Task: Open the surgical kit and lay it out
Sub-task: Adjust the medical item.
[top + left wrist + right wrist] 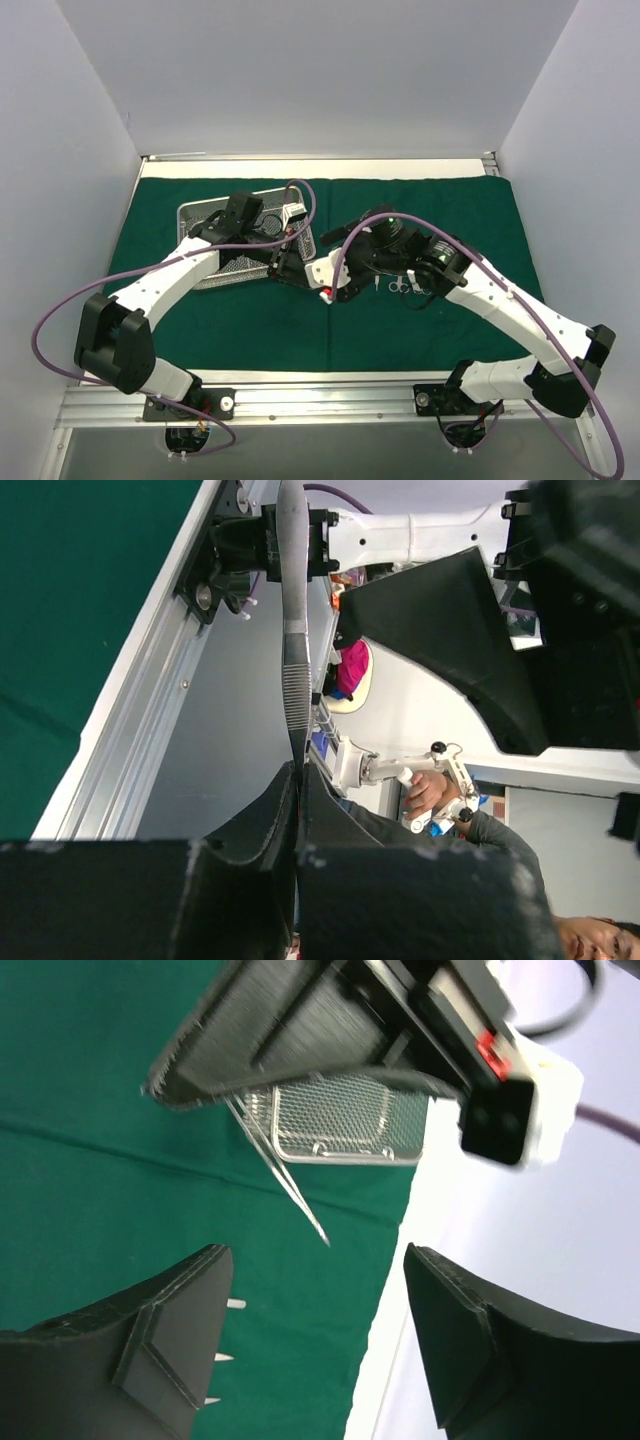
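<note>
The dark green cloth wrap lies spread flat over the table. The silver wire-mesh tray sits on its left rear part, also in the right wrist view. My left gripper is shut on a slim steel instrument that sticks out past its fingertips. In the right wrist view that instrument hangs above the cloth, its tip toward my right gripper. The right gripper is open with nothing between its fingers. Ring-handled instruments lie on the cloth beside the right arm.
The two grippers are close together at mid-table, right of the tray. White walls stand on three sides. An aluminium rail with both arm bases runs along the near edge. The cloth's right and near parts are bare.
</note>
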